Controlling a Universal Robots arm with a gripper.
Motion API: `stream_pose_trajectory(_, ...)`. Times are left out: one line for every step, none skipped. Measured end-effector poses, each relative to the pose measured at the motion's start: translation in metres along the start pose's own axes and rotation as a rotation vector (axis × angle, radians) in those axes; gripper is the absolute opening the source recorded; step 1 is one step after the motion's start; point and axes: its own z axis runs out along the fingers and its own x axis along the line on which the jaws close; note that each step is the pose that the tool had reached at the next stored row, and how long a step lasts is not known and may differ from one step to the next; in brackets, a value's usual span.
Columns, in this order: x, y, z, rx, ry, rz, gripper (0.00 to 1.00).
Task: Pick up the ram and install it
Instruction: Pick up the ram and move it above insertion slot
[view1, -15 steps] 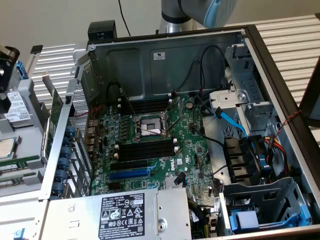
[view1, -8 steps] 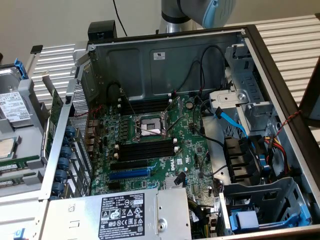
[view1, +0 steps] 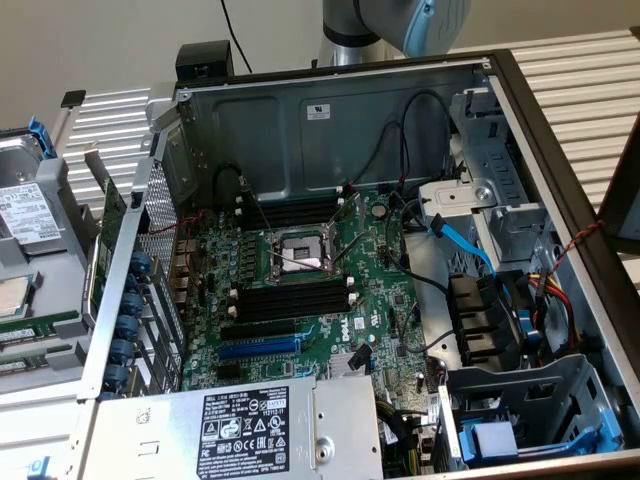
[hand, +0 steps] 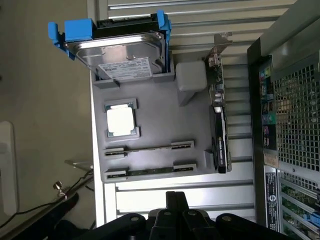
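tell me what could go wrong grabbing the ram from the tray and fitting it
The two thin dark green ram sticks sit close together in the grey tray, so the shut pincer might nudge the neighbour. The long black memory sockets flank the open silver processor socket, so a misaligned stick could strike it.

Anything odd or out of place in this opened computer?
Nothing looks broken. The chip socket mid-board stands open and bare; the square chip and two memory sticks lie on a grey tray outside the case.
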Motion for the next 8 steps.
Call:
stream_pose_trajectory(0.0008,0.0000,0.0004,0.0002,0.0003,-0.001,0.11)
stream_pose_trajectory(0.0023,0.0000,0.0008,0.0002,0.0003,-0.002,0.11)
stream_pose_trajectory(0.0039,-0.0001,0.0012,0.0002,0.0004,-0.005,0.11)
stream_pose_trajectory(0.0049,-0.0001,0.0014,0.0004,0.0007,-0.011,0.11)
stream_pose_trajectory(0.0050,0.0000,0.0014,0.0006,0.0011,-0.024,0.11)
stream_pose_trajectory(0.0050,0.0001,0.0015,0.0009,0.0018,-0.041,0.11)
stream_pose_trajectory(0.0051,0.0004,0.0015,0.0013,0.0025,-0.058,0.11)
stream_pose_trajectory(0.0051,0.0006,0.0015,0.0015,0.0032,-0.075,0.11)
